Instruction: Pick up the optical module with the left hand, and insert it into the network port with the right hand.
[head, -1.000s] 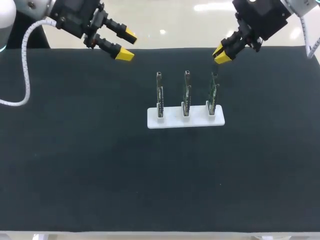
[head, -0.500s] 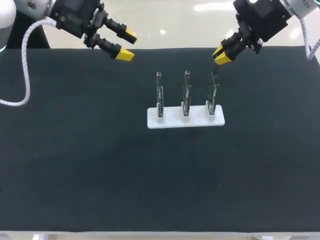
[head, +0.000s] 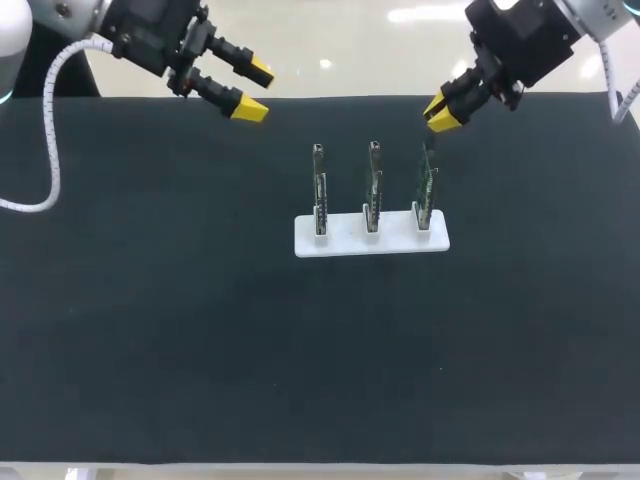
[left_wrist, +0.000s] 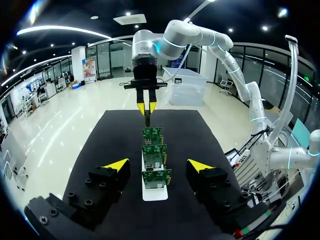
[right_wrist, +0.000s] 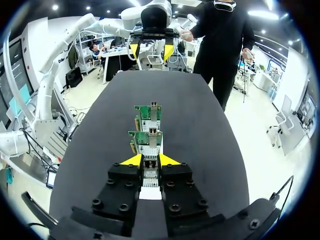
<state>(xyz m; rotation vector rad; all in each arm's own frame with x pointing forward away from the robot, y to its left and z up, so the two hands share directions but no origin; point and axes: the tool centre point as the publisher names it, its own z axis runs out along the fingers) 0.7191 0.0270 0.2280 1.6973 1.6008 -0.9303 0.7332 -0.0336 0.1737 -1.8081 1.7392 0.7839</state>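
Observation:
Three green network boards stand upright in a white base (head: 340, 243) at mid-table: left (head: 319, 190), middle (head: 373, 188), right (head: 426, 190). My right gripper (head: 441, 110) hovers just above and behind the right board. It is shut on a small optical module (right_wrist: 150, 169), which shows silver between its yellow tips; the module's dark end (head: 429, 146) hangs close over that board's top edge. In the left wrist view the same module (left_wrist: 147, 118) sits above the far board (left_wrist: 152, 133). My left gripper (head: 245, 90) is open and empty at the back left, well off the boards.
Black cloth (head: 200, 340) covers the whole table. In the left wrist view the row of boards and the base (left_wrist: 154, 192) lie ahead of my left gripper (left_wrist: 157, 165), in line with the gap between its fingers. The cloth around the base is bare.
My right gripper has edged very slightly down with the module. The left arm and the boards have not moved.

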